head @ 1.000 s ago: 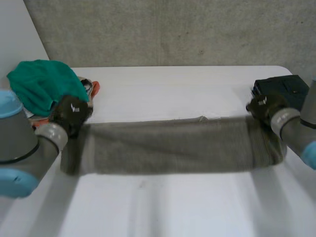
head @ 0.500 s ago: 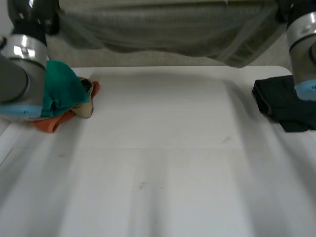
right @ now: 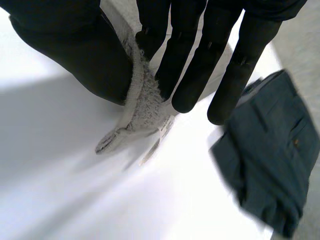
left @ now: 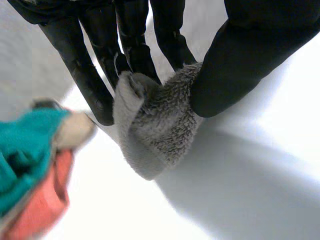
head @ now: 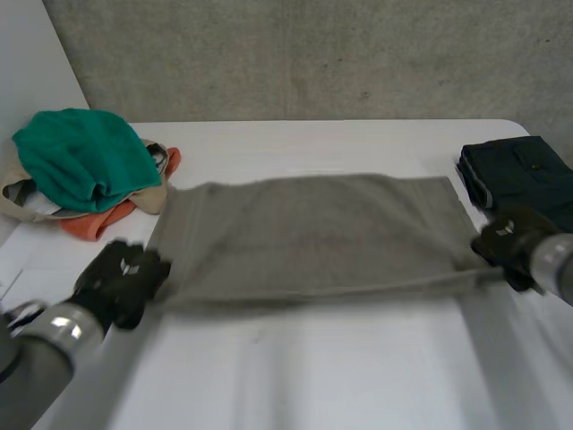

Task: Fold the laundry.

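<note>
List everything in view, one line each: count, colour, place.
towel: one, grey, spread across the middle of the table
green cloth: one, green, on top of the pile at the table's far left
orange cloth: one, orange, under the green cloth in that pile
beige cloth: one, beige, in the same pile, beside the orange cloth
dark garment: one, dark blue, folded at the table's right edge
table: one, white, under everything
wall: one, grey, behind the table
left hand: one, black, pinching the towel's near left corner
right hand: one, black, pinching the towel's near right corner
</note>
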Available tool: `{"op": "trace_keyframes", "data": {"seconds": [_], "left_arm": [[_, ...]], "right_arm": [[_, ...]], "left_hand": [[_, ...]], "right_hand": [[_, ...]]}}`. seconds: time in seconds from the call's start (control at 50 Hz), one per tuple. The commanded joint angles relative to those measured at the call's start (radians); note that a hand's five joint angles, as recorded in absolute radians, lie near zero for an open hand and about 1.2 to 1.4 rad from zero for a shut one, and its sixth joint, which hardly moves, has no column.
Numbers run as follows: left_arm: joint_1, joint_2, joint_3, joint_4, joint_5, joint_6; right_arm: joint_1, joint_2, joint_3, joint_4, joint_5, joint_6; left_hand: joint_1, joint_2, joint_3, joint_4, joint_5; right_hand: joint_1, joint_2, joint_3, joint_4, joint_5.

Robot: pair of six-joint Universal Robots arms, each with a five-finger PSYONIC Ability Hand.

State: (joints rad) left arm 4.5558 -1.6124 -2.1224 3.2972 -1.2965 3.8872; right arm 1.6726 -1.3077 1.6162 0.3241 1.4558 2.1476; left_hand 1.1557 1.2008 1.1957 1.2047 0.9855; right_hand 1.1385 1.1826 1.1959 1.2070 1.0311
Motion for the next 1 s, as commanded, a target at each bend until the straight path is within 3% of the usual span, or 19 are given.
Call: {"op": "trace_keyframes", "data": {"seconds": [0.02, 0.12, 0.2, 0.28, 0.42, 0.64, 0.66, 0.68, 0.7, 0.72, 0.74, 0.76, 0.82, 0.94, 1.0], "left_arm": [[0.072, 0.187, -0.067, -0.263, 0.028, 0.097], [0.072, 0.134, -0.018, -0.171, 0.059, 0.092], [0.060, -0.024, 0.077, -0.045, 0.049, 0.098], [-0.024, -0.184, 0.235, 0.093, 0.048, 0.092], [-0.064, -0.414, 0.461, 0.272, 0.010, 0.093], [-0.135, -0.708, 0.821, 0.303, -0.093, 0.097], [-0.136, -0.719, 0.837, 0.306, -0.092, 0.095], [-0.138, -0.730, 0.849, 0.309, -0.092, 0.093], [-0.138, -0.738, 0.860, 0.309, -0.095, 0.092], [-0.141, -0.748, 0.878, 0.309, -0.096, 0.092], [-0.146, -0.751, 0.883, 0.309, -0.096, 0.090], [-0.152, -0.751, 0.884, 0.311, -0.096, 0.090], [-0.195, -0.753, 0.881, 0.311, -0.101, 0.090], [-0.218, -0.678, 0.796, 0.301, -0.144, 0.083], [-0.216, -0.608, 0.719, 0.301, -0.152, 0.080]], "right_arm": [[-0.039, -0.147, 0.114, 0.130, -0.025, -0.149], [-0.031, -0.107, 0.073, 0.034, -0.042, -0.103], [-0.025, 0.049, -0.036, -0.092, -0.028, 0.000], [0.015, 0.174, -0.159, -0.187, 0.004, 0.070], [0.076, 0.318, -0.300, -0.344, 0.067, 0.074], [0.124, 0.562, -0.579, -0.435, 0.097, 0.071], [0.130, 0.605, -0.631, -0.435, 0.106, 0.072], [0.131, 0.625, -0.656, -0.435, 0.112, 0.071], [0.133, 0.643, -0.679, -0.432, 0.123, 0.071], [0.134, 0.659, -0.702, -0.427, 0.136, 0.072], [0.140, 0.680, -0.738, -0.416, 0.173, 0.075], [0.147, 0.685, -0.751, -0.415, 0.190, 0.078], [0.168, 0.667, -0.760, -0.407, 0.225, 0.089], [0.164, 0.538, -0.661, -0.360, 0.222, 0.161], [0.157, 0.433, -0.535, -0.289, 0.179, 0.233]], "left_hand": [[0.241, 0.195, 0.201, 0.192, 0.236], [0.241, 0.195, 0.201, 0.192, 0.236], [0.241, 0.195, 0.201, 0.192, 0.236], [0.241, 0.195, 0.201, 0.192, 0.236], [0.241, 0.195, 0.201, 0.192, 0.236], [0.241, 0.195, 0.201, 0.192, 0.236], [0.241, 0.195, 0.201, 0.192, 0.236], [0.235, 0.190, 0.195, 0.186, 0.231], [-0.073, -0.118, -0.113, -0.122, -0.077], [-0.960, -1.005, -1.000, -1.009, -0.964], [-0.981, -1.026, -1.021, -1.030, -0.986], [-0.844, -0.889, -0.884, -0.893, -0.849], [-0.981, -1.026, -1.021, -1.030, -0.986], [-0.981, -1.026, -1.021, -1.030, -0.986], [-0.981, -1.026, -1.021, -1.030, -0.986]], "right_hand": [[0.258, 0.214, 0.200, 0.189, 0.191], [0.258, 0.214, 0.200, 0.189, 0.191], [0.258, 0.214, 0.200, 0.189, 0.191], [0.258, 0.214, 0.200, 0.189, 0.191], [0.258, 0.214, 0.200, 0.189, 0.191], [0.258, 0.214, 0.200, 0.189, 0.191], [0.236, 0.191, 0.178, 0.167, 0.168], [-0.087, -0.131, -0.145, -0.156, -0.154], [-0.477, -0.521, -0.534, -0.546, -0.544], [-0.905, -0.949, -0.963, -0.974, -0.972], [-0.964, -1.008, -1.021, -1.032, -1.031], [-0.964, -1.008, -1.021, -1.032, -1.031], [-0.964, -1.008, -1.021, -1.032, -1.031], [-0.964, -1.008, -1.021, -1.032, -1.031], [-0.964, -1.008, -1.021, -1.032, -1.031]]}}
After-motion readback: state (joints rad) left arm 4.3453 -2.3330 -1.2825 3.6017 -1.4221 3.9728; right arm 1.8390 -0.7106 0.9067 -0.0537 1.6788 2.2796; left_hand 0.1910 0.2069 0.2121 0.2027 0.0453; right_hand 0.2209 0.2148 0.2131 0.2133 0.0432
